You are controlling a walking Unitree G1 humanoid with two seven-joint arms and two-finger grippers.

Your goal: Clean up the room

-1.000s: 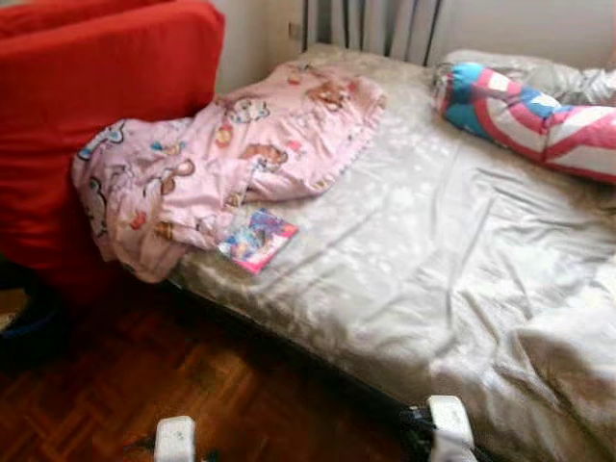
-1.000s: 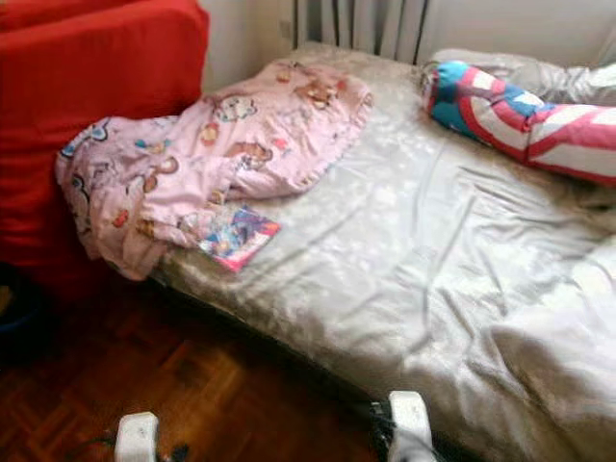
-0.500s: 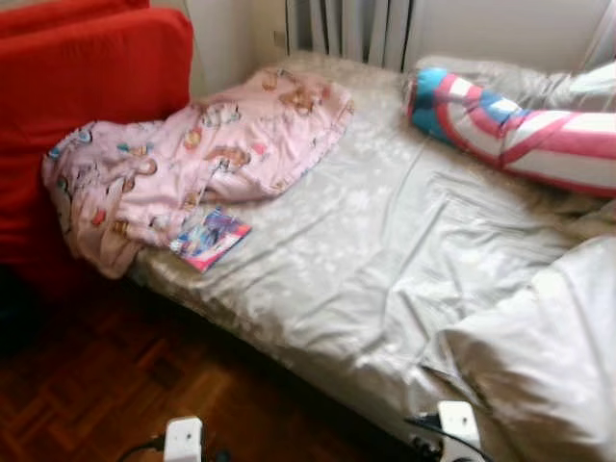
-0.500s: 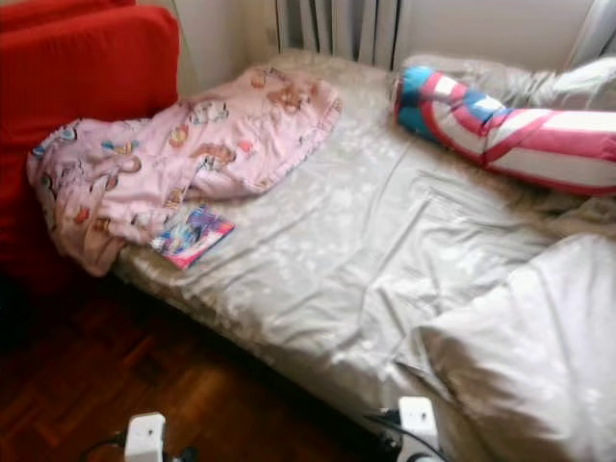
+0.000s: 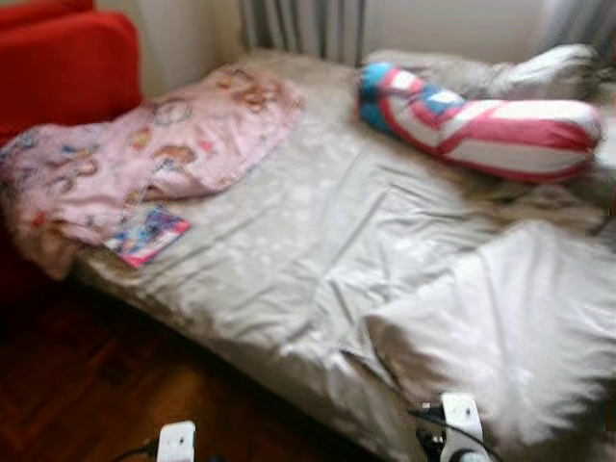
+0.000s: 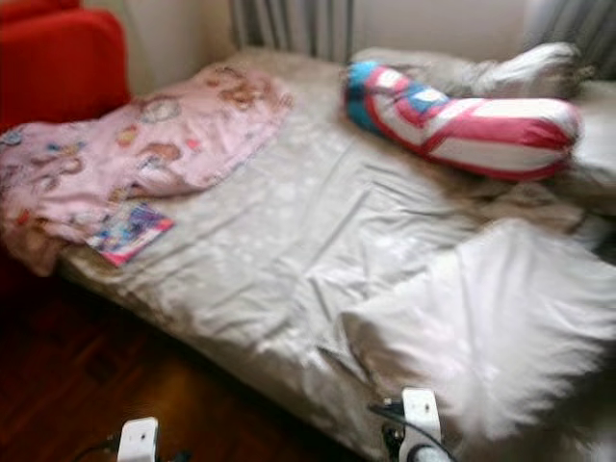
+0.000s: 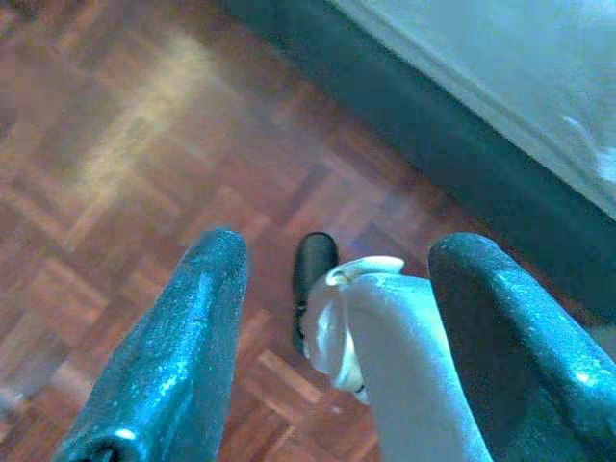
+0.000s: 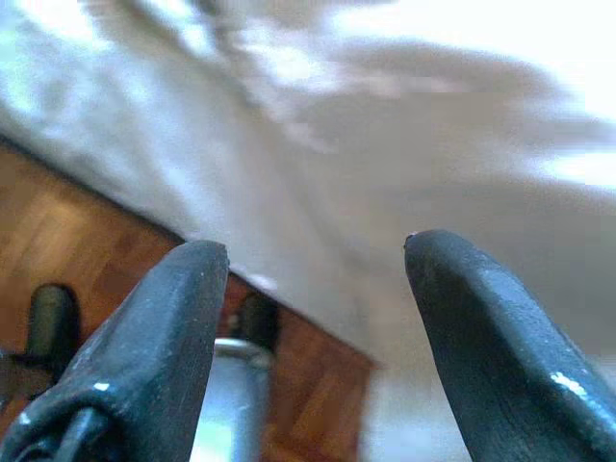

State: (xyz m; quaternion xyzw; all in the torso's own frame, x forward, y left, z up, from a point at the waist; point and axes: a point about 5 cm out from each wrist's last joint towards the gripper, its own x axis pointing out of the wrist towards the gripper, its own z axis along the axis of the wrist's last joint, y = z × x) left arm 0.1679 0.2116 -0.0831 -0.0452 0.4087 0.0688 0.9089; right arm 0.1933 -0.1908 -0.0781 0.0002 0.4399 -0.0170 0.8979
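We see the bed (image 5: pixel 318 231) with a pink blanket (image 5: pixel 144 154) at its left end, a small book (image 5: pixel 146 234) beside it, and a striped bolster (image 5: pixel 472 120). Our left pincer (image 7: pixel 332 318) hangs released over the wooden floor (image 7: pixel 125 154); our right pincer (image 8: pixel 313 327) is released above the bed edge.

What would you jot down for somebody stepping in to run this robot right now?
Left hand: open, holding nothing, low over the wooden floor beside the bed.
Right hand: open, holding nothing, at the bed's edge over the sheet.
On the bed: a pink blanket bunched at the corner by the red sofa, a colourful booklet beside it, a striped bolster, a white pillow.
Nothing picked up. All tidying remains.
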